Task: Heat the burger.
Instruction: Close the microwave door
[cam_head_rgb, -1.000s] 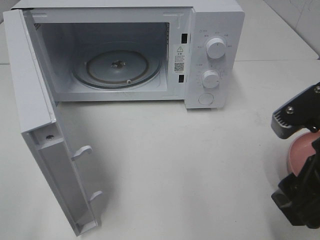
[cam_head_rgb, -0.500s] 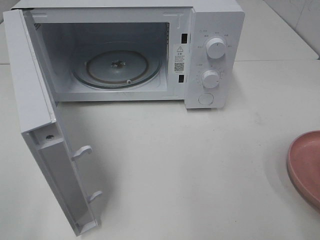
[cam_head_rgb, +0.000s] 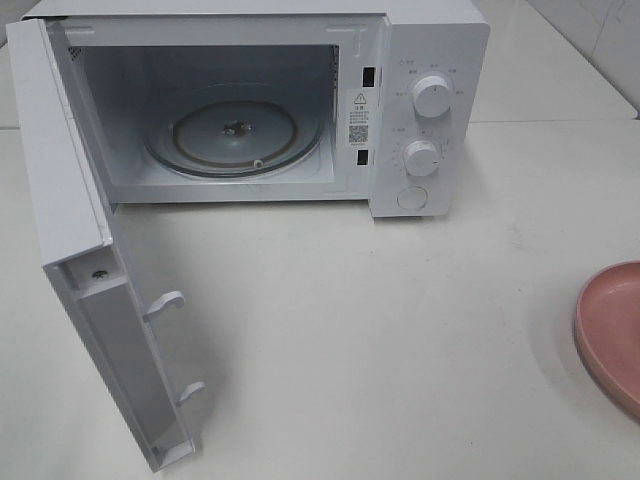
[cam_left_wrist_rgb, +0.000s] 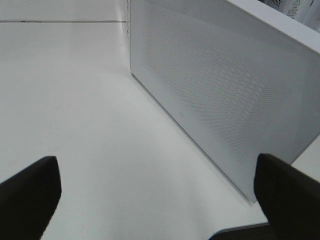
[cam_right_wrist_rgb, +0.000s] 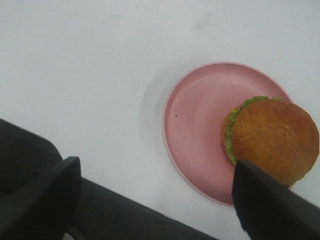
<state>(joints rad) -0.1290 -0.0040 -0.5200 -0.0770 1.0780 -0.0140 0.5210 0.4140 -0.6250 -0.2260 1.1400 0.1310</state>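
right wrist view: burger (cam_right_wrist_rgb: 274, 140) on pink plate (cam_right_wrist_rgb: 195, 130), both grippers' jaws wide, empty.

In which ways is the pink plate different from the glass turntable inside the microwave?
The pink plate is opaque and lies on the open table; the glass turntable is clear and sits inside the microwave. The plate carries the burger near one edge; the turntable carries nothing. Both are round and lie flat.

Even, bright overhead light; my claw (cam_right_wrist_rgb: 155, 200) tips blur dark up close, soft shadow rings the plate (cam_right_wrist_rgb: 195, 135).
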